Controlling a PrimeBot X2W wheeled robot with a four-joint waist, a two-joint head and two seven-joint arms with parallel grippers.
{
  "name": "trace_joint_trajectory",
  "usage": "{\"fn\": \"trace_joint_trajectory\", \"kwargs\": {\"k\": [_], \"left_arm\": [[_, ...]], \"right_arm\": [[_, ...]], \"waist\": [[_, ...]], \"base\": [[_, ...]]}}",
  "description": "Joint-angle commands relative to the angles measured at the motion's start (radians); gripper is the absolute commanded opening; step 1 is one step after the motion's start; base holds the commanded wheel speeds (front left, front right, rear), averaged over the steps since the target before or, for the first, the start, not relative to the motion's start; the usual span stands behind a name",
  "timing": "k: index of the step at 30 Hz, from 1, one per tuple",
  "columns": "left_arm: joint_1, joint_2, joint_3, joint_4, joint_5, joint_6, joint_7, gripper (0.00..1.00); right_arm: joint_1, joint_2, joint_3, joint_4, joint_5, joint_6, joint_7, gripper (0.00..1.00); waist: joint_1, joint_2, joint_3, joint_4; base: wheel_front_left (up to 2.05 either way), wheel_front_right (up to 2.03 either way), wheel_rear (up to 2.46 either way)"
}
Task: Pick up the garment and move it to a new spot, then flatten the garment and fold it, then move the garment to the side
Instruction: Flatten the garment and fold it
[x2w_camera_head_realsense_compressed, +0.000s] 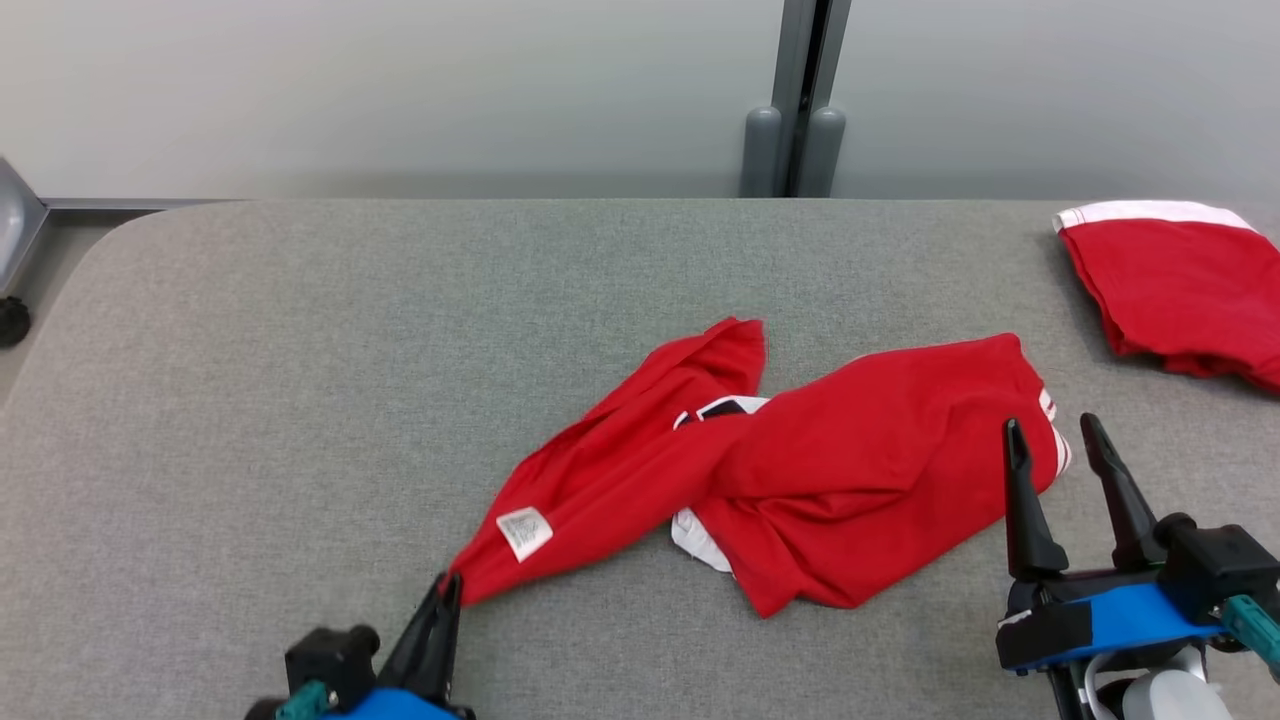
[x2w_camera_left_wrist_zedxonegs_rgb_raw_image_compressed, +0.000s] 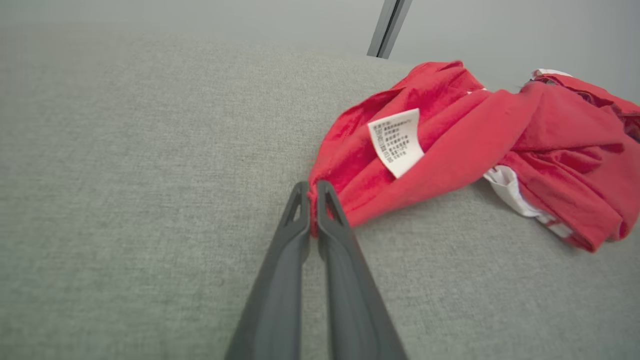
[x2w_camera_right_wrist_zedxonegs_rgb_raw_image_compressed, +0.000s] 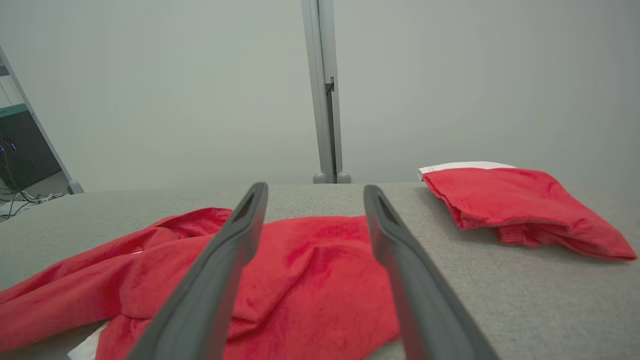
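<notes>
A crumpled red garment (x2w_camera_head_realsense_compressed: 800, 470) with white trim and a white care label (x2w_camera_head_realsense_compressed: 524, 532) lies twisted in the middle of the grey table (x2w_camera_head_realsense_compressed: 300, 380). My left gripper (x2w_camera_head_realsense_compressed: 448, 588) is shut on the garment's near-left corner; in the left wrist view its fingers (x2w_camera_left_wrist_zedxonegs_rgb_raw_image_compressed: 311, 192) pinch the red cloth (x2w_camera_left_wrist_zedxonegs_rgb_raw_image_compressed: 450, 145) at the tip. My right gripper (x2w_camera_head_realsense_compressed: 1050, 440) stands open just above the garment's right end, its fingers apart with nothing between them. In the right wrist view the red garment (x2w_camera_right_wrist_zedxonegs_rgb_raw_image_compressed: 300, 270) lies below and ahead of the open right gripper (x2w_camera_right_wrist_zedxonegs_rgb_raw_image_compressed: 315, 192).
A second red garment (x2w_camera_head_realsense_compressed: 1180, 285) with a white band lies folded at the table's far right, also seen as a red folded pile (x2w_camera_right_wrist_zedxonegs_rgb_raw_image_compressed: 520, 205). A grey post (x2w_camera_head_realsense_compressed: 795, 100) stands behind the table's far edge. Bare grey table surface spreads to the left.
</notes>
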Motion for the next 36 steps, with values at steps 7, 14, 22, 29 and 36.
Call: {"fn": "trace_joint_trajectory", "kwargs": {"k": [7,14,22,29,36], "left_arm": [[0.051,-0.025,0.041,0.0,0.015,0.004,-0.004,0.53],[0.036,-0.045,0.143,-0.081,0.079,0.011,-0.004,1.0],[0.059,-0.075,0.31,-0.188,0.157,0.007,-0.004,1.0],[0.08,-0.101,0.428,-0.225,0.214,-0.01,-0.004,1.0],[0.095,-0.126,0.482,-0.228,0.26,-0.031,-0.004,1.0]], "right_arm": [[0.025,-0.002,0.004,0.012,0.007,0.0,-0.004,1.0],[0.023,-0.001,0.0,0.014,0.0,0.0,-0.004,1.0],[0.033,-0.001,-0.016,0.012,-0.001,0.0,-0.004,1.0],[0.057,-0.001,-0.039,0.008,-0.011,0.0,-0.004,1.0],[0.074,-0.001,-0.065,0.037,-0.023,0.0,-0.004,1.0]], "waist": [[0.0001,-0.0001,-0.01,0.002],[0.0001,-0.0001,-0.023,-0.004],[0.0001,-0.0001,-0.036,-0.022],[0.0001,-0.0001,-0.048,-0.034],[0.0001,-0.0001,-0.057,-0.039]], "base": [[0.0,0.0,0.0],[0.0,0.0,0.0],[0.0,0.0,0.0],[0.0,0.0,0.0],[0.0,0.0,0.0]]}}
